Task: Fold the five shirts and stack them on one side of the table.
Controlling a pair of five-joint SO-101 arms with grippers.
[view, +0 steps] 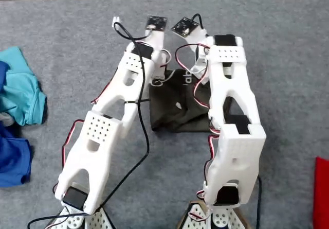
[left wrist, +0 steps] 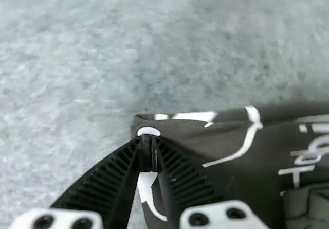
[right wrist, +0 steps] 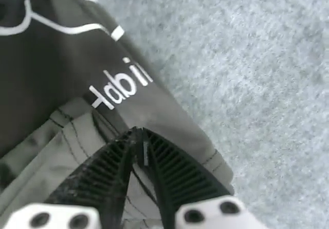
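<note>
Black shirt [view: 175, 115] — left jaws clamped on its edge, right jaws shut over it.

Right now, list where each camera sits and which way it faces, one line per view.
High view: fixed overhead, looking down over the grey table; the left arm and right arm extend over the black shirt.
Left wrist view: on the left arm, looking along the left tool, shut on a shirt corner.
Right wrist view: on the right arm, looking along the right tool, shut over the shirt near its edge.
Shared: all three show the black shirt on the table.
</note>
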